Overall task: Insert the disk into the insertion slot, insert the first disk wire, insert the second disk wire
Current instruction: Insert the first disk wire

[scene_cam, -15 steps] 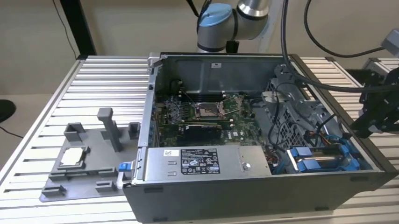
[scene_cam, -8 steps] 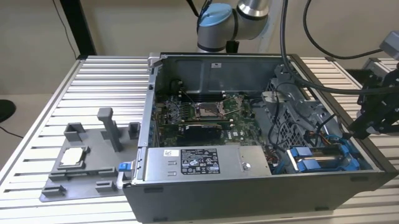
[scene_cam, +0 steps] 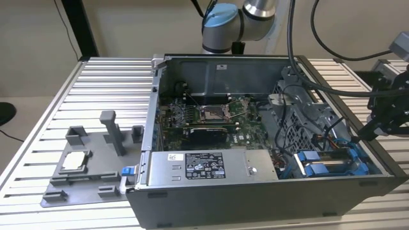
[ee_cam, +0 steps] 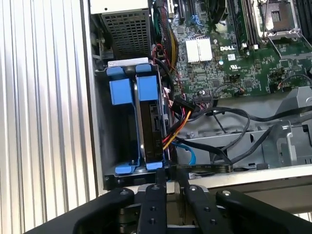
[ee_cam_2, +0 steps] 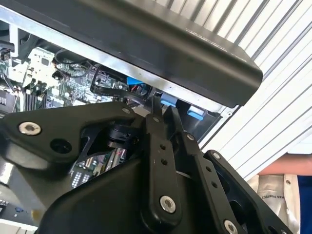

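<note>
Now, disk (ee_cam: 152, 130) in blue carrier (ee_cam: 147, 90), claw (ee_cam: 170, 176) near.

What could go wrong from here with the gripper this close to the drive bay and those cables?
Two risks, I think. The gripper sits at the end of the blue carrier holding the disk, right beside loose orange and yellow wires and black cables; it could snag or tug one. It also hangs near the case wall, so a small misalignment may knock the metal edge.
</note>
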`<state>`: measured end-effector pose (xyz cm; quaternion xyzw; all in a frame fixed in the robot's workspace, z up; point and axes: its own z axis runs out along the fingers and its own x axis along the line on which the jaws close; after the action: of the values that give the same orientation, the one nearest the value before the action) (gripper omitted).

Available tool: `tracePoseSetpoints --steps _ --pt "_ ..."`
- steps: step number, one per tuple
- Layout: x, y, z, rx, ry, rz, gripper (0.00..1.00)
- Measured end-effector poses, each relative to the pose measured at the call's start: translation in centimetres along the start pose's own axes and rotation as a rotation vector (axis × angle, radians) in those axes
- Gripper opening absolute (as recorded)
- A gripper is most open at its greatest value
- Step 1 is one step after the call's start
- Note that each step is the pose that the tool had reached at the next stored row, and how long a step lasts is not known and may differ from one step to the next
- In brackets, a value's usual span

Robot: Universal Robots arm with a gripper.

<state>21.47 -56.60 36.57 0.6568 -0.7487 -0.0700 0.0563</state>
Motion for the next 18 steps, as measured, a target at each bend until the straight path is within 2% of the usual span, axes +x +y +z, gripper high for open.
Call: tracePoseSetpoints --steps 5,6,9,13,18 --pt "0.0 0.0 0.0 -0.0005 0.0001 0.0 0.0" --pt "0.0 0.0 0.0 -0.0004 0.0001 0.0 1.0" --pt "-0.01 -0.01 0.03 -0.0004 0.0001 0.0 1.0" --pt "-0.13 -0.05 0.64 -0.0004 0.0002 0.0 1.0" --pt "-0.1 0.31 0.98 0.0017 -0.0005 0.0 1.0"
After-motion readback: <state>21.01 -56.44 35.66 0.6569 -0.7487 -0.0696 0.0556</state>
